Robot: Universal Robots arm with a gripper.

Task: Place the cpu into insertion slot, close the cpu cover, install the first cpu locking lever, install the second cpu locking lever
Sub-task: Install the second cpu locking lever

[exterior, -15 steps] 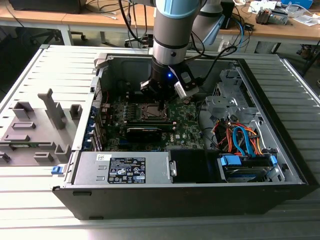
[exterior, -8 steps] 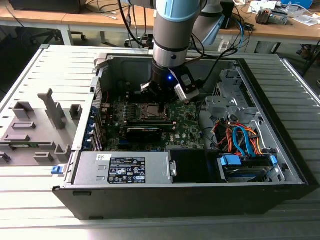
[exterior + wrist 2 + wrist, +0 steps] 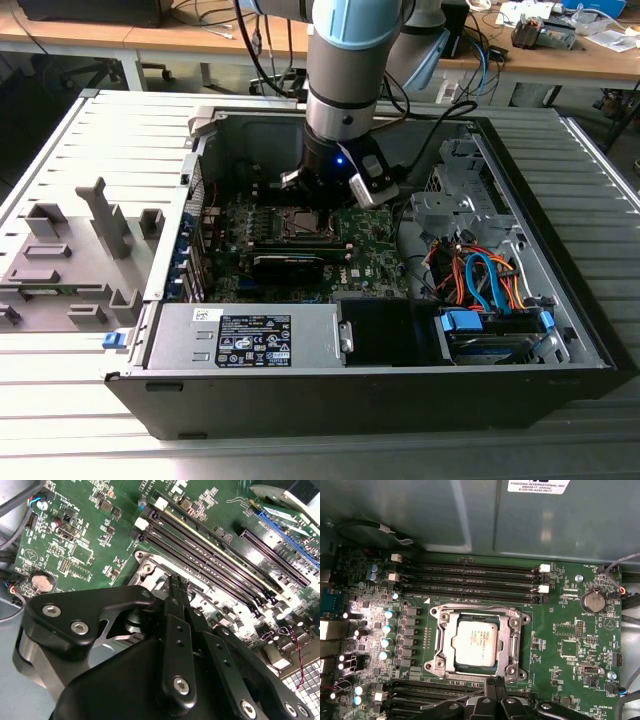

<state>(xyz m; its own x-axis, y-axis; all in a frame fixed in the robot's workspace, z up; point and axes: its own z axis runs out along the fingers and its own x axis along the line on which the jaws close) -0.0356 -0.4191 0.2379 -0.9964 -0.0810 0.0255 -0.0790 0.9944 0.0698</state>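
Observation:
In the first wrist view the silvery cpu (image 3: pixel 474 641) lies flat in the insertion slot (image 3: pixel 436 614) on the green motherboard. The dull metal cpu cover (image 3: pixel 509 636) lies down around the chip, which shows through its window. My gripper (image 3: pixel 495 682) is at the socket's edge, its black fingers pressed together with nothing visibly between them. A thin metal lever rod (image 3: pixel 451 700) runs along that same edge beside the fingertips. In the second wrist view the gripper (image 3: pixel 176 582) tips sit just over the socket's rim (image 3: pixel 147 569). In the exterior view the arm stands over the cpu (image 3: pixel 298 222).
Long black memory slots (image 3: pixel 470 577) flank the socket on two sides. A black card (image 3: pixel 290 262) lies just in front of the socket. The case wall (image 3: pixel 470 515), power supply (image 3: pixel 245 335), drive cage (image 3: pixel 450 205) and cables (image 3: pixel 480 280) hem in the board.

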